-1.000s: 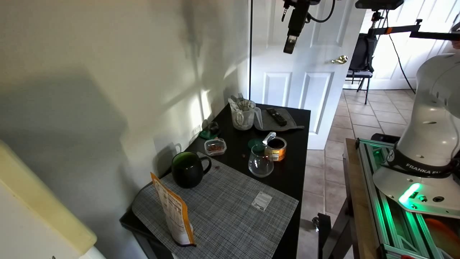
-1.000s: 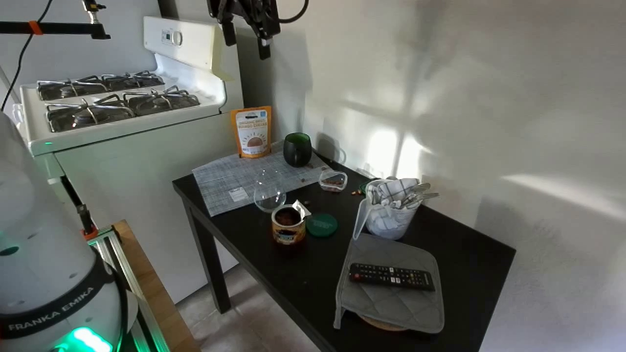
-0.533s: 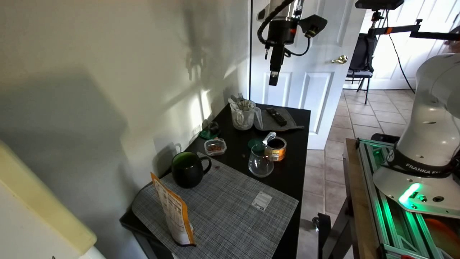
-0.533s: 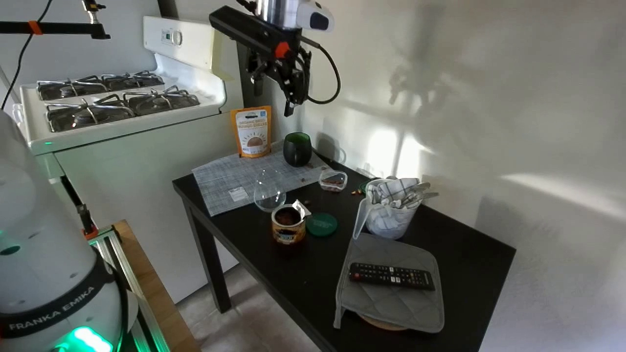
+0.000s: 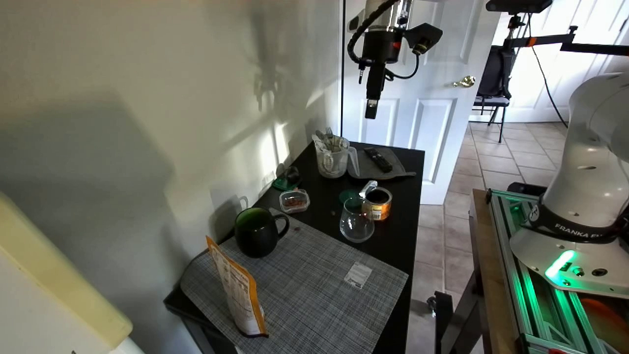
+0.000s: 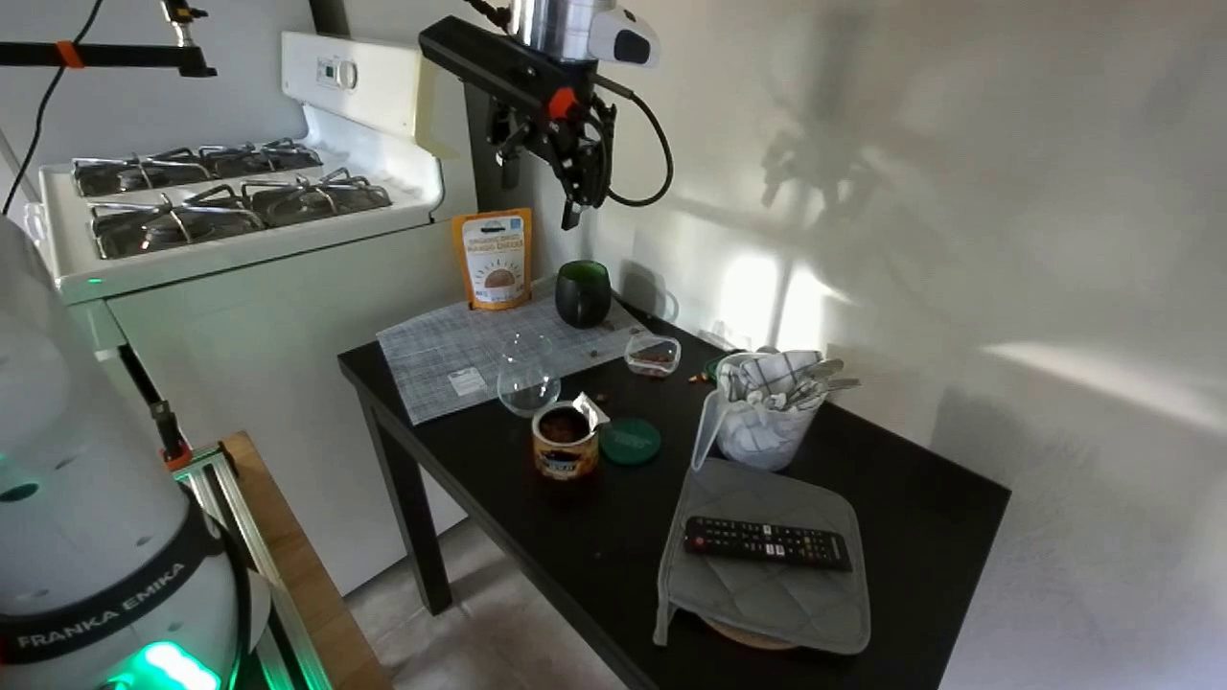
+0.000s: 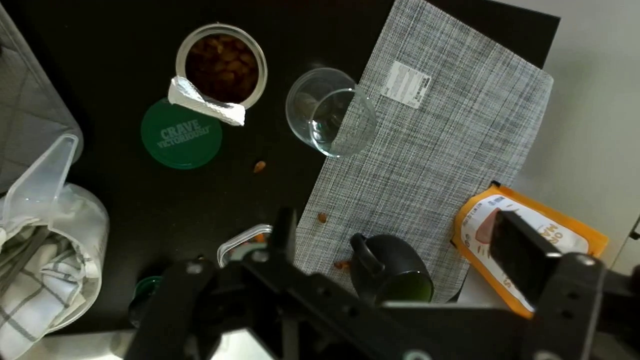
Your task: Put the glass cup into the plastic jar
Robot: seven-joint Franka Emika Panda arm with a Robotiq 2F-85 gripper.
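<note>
The clear glass cup (image 5: 357,226) stands upright on the black table by the grey mat's edge, close to the can; it also shows in an exterior view (image 6: 527,388) and the wrist view (image 7: 330,112). The plastic jar (image 5: 331,165) is a translucent jug with a handle, holding a checked cloth and cutlery; it also shows in an exterior view (image 6: 764,441) and at the left of the wrist view (image 7: 95,215). My gripper (image 5: 371,109) is open and empty, high above the table, its fingers (image 7: 402,245) wide apart. Neither finger touches anything.
An opened can of nuts (image 6: 566,450) and its green lid (image 6: 630,442) lie between cup and jar. A dark mug (image 6: 583,293), an orange pouch (image 6: 494,264) and a shallow dish (image 6: 653,355) stand near the wall. A remote (image 6: 767,542) lies on a grey pot holder (image 6: 815,613).
Over the last second my gripper has come down from the top of both exterior views, mostly in the first half, with only a slight shift since. The table's objects have not moved.
</note>
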